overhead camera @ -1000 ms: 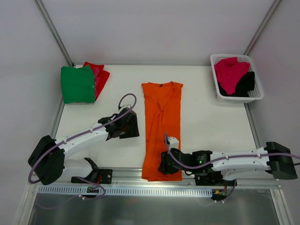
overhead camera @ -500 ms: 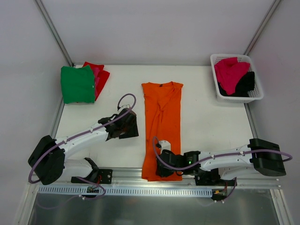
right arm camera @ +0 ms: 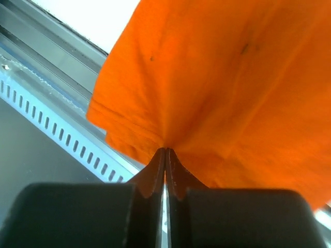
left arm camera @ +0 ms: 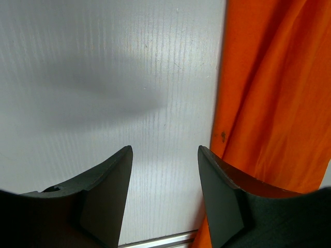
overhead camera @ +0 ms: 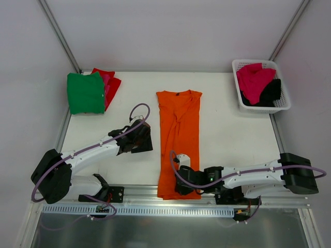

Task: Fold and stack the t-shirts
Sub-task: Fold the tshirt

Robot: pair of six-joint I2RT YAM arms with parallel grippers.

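Two fingers of the right gripper (right arm camera: pixel 165 153) are pressed together on the near hem of the orange tee (right arm camera: pixel 222 77), and the cloth puckers upward from the pinch. In the top view that gripper (overhead camera: pixel 181 184) sits over the tee's near end, where the hem hangs past the table's near edge above a slotted metal rail (overhead camera: pixel 155 209). Farther in and to the left, the left gripper (left arm camera: pixel 164 152) is spread wide over bare table (left arm camera: pixel 103 77), holding nothing, just beside the tee's left edge; whether its right finger touches the cloth cannot be told.

The table (overhead camera: pixel 227 129) is white and faintly ribbed, closed in by pale walls with metal posts at the far corners.

The tee (overhead camera: pixel 178 134) is bright orange, folded lengthwise into a long, narrow strip that runs near to far down the table's middle, collar at the far end, with soft creases along it. At the far left a folded green tee (overhead camera: pixel 85 93) lies on a red tee (overhead camera: pixel 113 83). At the far right a white basket (overhead camera: pixel 258 109) holds a pink tee (overhead camera: pixel 253 80) and a black tee (overhead camera: pixel 271 93).
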